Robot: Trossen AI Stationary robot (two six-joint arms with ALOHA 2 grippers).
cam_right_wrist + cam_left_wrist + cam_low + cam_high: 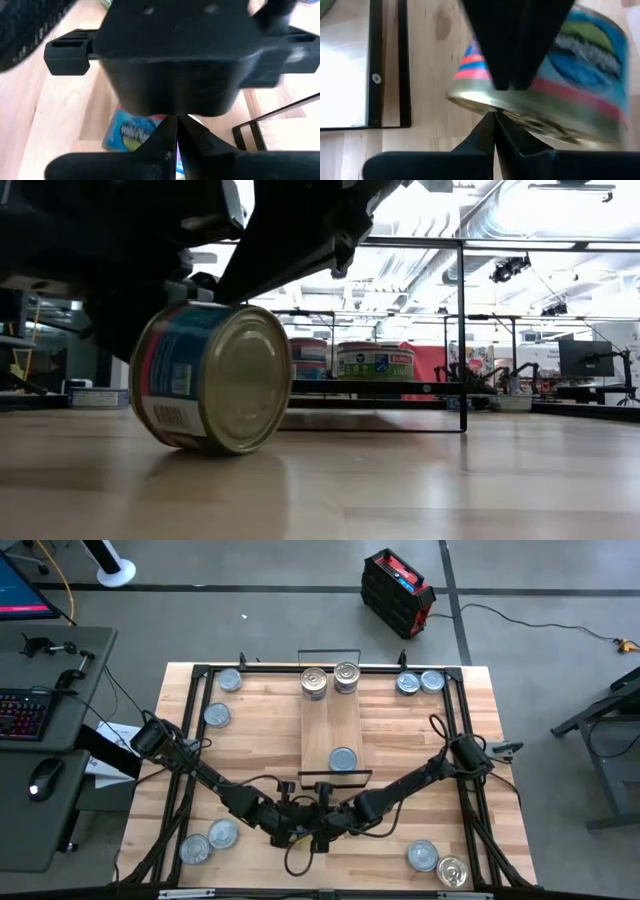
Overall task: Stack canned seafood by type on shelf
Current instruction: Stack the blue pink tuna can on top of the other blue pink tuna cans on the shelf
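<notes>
Left tool and right tool, both closed, meet over tipped tin near shelf, likely righting it

The tin tipped on its edge has a dull gold lid and a label that's mostly blue with a red-pink stripe, plus a white barcode patch. Up close there's a green swoosh on it too (pretty loud design honestly). The shelf is pale wood with thin black wire ends, and the tabletop is a slightly warmer butcher-block pattern. The tin lying on the plank has a blue-grey top. Two at the far end look shiny silver-gold. Both arms are matte black.
</notes>
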